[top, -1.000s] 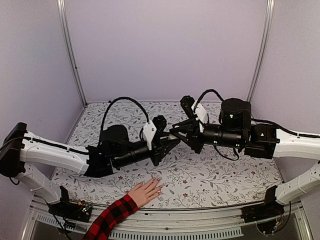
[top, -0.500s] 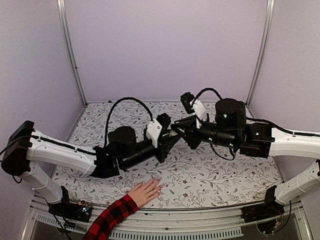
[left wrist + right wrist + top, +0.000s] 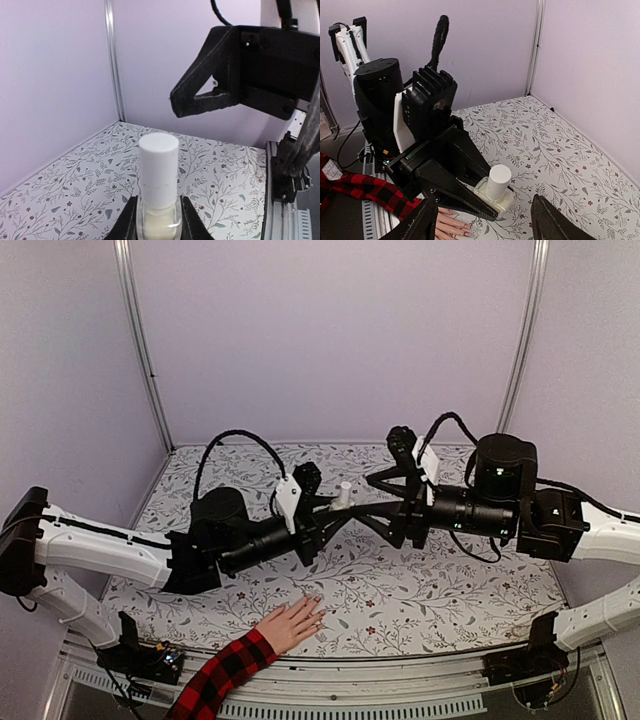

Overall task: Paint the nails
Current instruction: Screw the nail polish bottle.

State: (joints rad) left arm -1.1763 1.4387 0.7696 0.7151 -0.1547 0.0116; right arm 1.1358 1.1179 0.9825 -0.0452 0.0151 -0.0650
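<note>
My left gripper (image 3: 335, 510) hovers over the middle of the table, shut on a small clear bottle (image 3: 158, 220) with a white cap (image 3: 158, 167). The bottle's cap (image 3: 343, 492) points straight up; my right gripper (image 3: 362, 497) is open, its jaws spread just beyond the cap and touching nothing. In the right wrist view the bottle (image 3: 496, 194) sits between the black left fingers (image 3: 455, 192). A hand (image 3: 292, 623) in a red plaid sleeve (image 3: 225, 672) lies flat on the table near the front edge, and its pale nails (image 3: 465, 227) show below the bottle.
The floral tabletop (image 3: 450, 590) is bounded by lilac walls and metal corner posts (image 3: 140, 340). A metal rail (image 3: 400, 680) runs along the near edge. Both arms stretch across the table's middle, above the hand.
My right gripper has opened and drawn back to the right, uncovering the white cap. The left gripper has shifted slightly with the bottle still in it. The hand has not moved.
</note>
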